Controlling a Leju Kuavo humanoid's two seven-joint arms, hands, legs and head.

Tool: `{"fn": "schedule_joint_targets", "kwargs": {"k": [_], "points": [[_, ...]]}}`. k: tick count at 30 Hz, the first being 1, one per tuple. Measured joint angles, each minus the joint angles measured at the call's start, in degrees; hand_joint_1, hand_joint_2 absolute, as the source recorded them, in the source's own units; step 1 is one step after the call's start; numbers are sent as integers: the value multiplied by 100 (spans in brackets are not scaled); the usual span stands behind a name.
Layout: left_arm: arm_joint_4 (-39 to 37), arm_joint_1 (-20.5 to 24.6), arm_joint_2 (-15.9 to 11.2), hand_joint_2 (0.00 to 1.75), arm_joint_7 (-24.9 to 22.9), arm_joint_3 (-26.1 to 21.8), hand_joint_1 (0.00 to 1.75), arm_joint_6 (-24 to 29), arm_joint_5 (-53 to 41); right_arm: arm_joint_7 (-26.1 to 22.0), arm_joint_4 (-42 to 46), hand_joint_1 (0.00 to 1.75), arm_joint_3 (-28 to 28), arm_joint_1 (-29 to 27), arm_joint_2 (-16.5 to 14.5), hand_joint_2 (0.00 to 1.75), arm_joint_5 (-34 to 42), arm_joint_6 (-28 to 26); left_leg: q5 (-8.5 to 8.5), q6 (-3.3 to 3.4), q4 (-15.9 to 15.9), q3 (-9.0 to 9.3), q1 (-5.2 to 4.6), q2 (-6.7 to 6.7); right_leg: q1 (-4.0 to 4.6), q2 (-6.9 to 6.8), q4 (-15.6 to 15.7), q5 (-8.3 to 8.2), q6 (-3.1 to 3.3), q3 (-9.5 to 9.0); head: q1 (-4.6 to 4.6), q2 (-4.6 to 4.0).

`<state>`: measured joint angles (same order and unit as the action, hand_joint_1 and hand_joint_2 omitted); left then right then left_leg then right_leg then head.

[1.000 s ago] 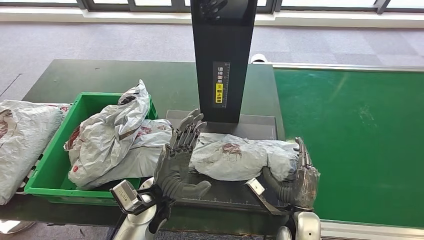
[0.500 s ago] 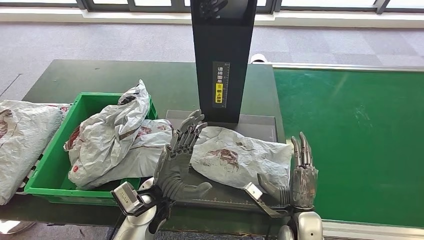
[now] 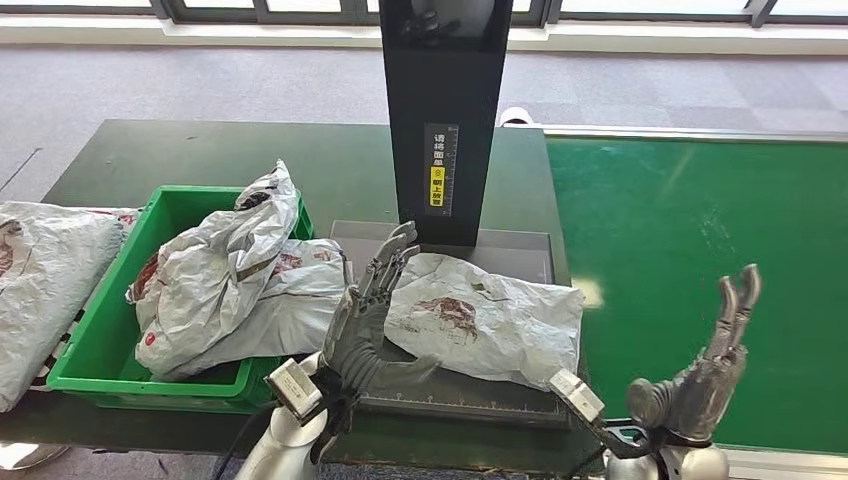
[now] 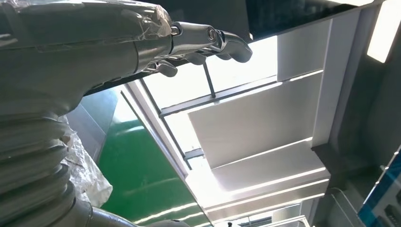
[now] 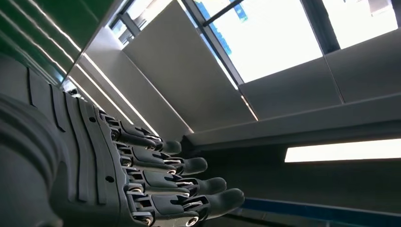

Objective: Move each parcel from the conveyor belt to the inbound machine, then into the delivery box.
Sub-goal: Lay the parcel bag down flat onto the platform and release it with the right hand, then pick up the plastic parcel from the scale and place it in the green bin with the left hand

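A crumpled grey parcel (image 3: 490,318) with a red mark lies flat on the inbound machine's tray (image 3: 455,392), below its black post (image 3: 440,120). My left hand (image 3: 372,318) stands against the parcel's left end, fingers straight and apart, holding nothing; its fingers (image 4: 203,40) and a strip of the parcel's wrap (image 4: 85,165) show in the left wrist view. My right hand (image 3: 705,370) is open over the green conveyor belt (image 3: 700,270), well right of the parcel, with spread fingers (image 5: 184,182). The green delivery box (image 3: 110,340) at the left holds grey parcels (image 3: 235,280).
Another grey parcel (image 3: 45,280) lies on the dark table (image 3: 200,150) left of the box. The belt's metal rim (image 3: 690,135) runs along its far edge. Beyond the table is grey carpet.
My right hand let go of the parcel's right end and swung out right over the belt. The parcel dropped flat onto the tray. My left hand stayed at the parcel's left end.
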<state>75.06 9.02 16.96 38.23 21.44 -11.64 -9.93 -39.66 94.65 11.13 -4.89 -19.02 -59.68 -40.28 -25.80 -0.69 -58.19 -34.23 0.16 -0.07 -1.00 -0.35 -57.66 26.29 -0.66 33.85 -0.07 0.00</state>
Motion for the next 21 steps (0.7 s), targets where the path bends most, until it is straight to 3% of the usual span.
{"fn": "schedule_joint_targets", "kwargs": {"k": [6, 10, 15, 21], "points": [[-289, 139, 25, 175, -4, 58, 0, 209, -200, -28, 562, 0, 106, -70, -10, 0, 167, 3, -1, 1, 0, 4, 0, 5, 0, 6, 0, 0, 0, -1, 0, 0], [-878, 378, 93, 175, -113, 61, 0, 1005, -867, -27, 1061, 0, 157, -109, -12, 175, 606, 2, 0, 1, 0, 5, 0, 4, 0, 2, 0, -1, 0, -4, 0, 0], [-2023, 869, 233, 175, -517, 61, 0, 2059, -1586, -29, 1703, 0, 189, -115, -13, 175, 840, 2, 0, 1, 0, 5, -1, 4, -1, 4, 0, -1, -1, -6, 0, 0], [-3156, 1284, 347, 175, -1153, 72, 0, 2674, -2203, -30, 2021, 0, 216, -86, -13, 175, 913, 5, 0, 1, 0, 5, 0, 4, 0, 4, 0, -1, -1, -7, 0, 0]]}}
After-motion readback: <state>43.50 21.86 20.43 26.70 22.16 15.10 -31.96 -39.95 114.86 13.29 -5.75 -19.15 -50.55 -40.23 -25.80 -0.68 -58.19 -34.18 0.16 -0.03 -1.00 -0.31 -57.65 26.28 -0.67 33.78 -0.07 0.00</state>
